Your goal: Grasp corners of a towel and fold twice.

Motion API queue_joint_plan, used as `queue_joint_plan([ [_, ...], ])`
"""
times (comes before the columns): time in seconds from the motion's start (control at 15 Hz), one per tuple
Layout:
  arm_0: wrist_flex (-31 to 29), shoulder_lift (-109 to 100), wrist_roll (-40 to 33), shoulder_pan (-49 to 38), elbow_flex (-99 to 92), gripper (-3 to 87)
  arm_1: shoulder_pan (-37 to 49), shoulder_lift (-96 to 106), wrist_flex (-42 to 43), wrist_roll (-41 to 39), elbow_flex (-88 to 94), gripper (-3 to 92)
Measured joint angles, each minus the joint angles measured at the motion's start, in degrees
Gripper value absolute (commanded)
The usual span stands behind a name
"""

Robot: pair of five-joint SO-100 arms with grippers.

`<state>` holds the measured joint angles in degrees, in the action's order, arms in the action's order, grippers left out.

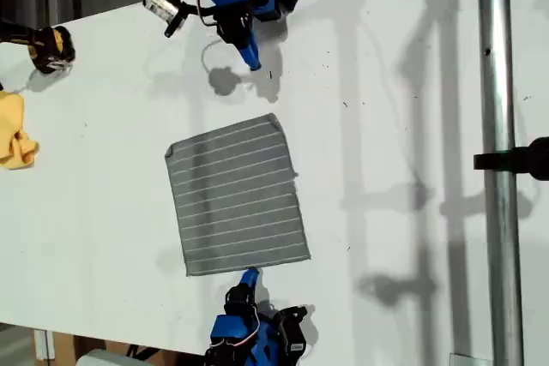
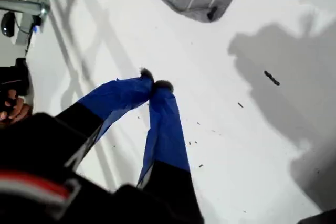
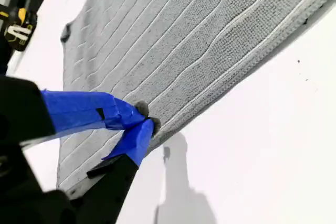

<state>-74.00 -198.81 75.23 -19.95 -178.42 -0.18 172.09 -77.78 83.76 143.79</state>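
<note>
While both arm bases are running off the exterior view's top and bottom edges, my first gripper (image 1: pixel 254 64) is hanging near the top with its blue jaws pinched together on nothing, well apart from the towel (image 1: pixel 238 195). Only one towel corner (image 2: pixel 210 13) is showing in the first wrist view. My second gripper (image 3: pixel 146 120) is sitting closed at the towel's near hem; whether it is pinching fabric I cannot tell. The towel is lying flat mid-table (image 1: pixel 386 126), with bare white surface spreading toward the exterior view's right, up to a metal pole (image 1: pixel 497 160).
</note>
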Motion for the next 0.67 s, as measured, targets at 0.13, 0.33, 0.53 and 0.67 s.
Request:
queue_joint_plan([
  [0.13, 0.0, 0.0, 0.0, 0.0, 0.0, -1.3, -0.62, -16.44, 1.58, -3.34, -11.78, -0.2],
  [0.33, 0.0, 0.0, 0.0, 0.0, 0.0, -1.3, -0.79, -40.87, -2.64, -9.4, -34.19, -0.2],
  [0.53, 0.0, 0.0, 0.0, 0.0, 0.0, -1.3, -0.79, -59.41, -10.2, -13.89, -52.56, -0.2],
  [0.67, 0.0, 0.0, 0.0, 0.0, 0.0, -1.3, -0.35, -66.8, -15.12, -15.29, -60.21, -0.2],
])
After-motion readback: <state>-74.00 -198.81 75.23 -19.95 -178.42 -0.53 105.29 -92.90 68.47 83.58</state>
